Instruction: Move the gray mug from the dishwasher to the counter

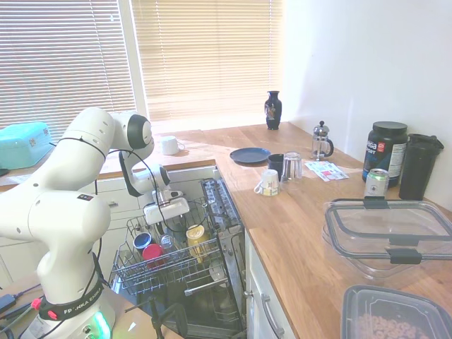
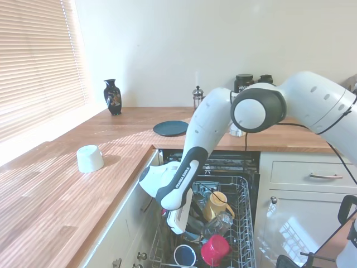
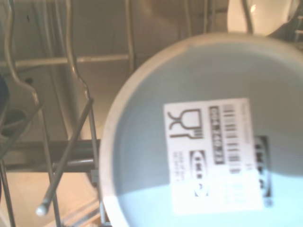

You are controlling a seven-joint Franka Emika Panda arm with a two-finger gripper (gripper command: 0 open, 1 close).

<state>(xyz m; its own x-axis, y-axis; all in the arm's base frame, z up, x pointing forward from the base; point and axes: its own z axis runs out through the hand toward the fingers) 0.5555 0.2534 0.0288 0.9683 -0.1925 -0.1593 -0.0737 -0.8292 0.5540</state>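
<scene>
Blue-gray matte base fills my wrist view: the gray mug point(image 3: 208, 137) sits upside down in the dishwasher point(image 1: 212, 275), white label on its round bottom. My gripper point(image 2: 177, 223) hangs low over the silver wire rack point(image 1: 159, 272); I cannot tell how far my jaws are spread, nor whether they grip. Best, I judge, to pinch the rim wall squarely, lift straight clear of the tines, then swing to the wooden counter point(image 1: 304, 233). Yellow cup point(image 1: 195, 236) stands near.
</scene>
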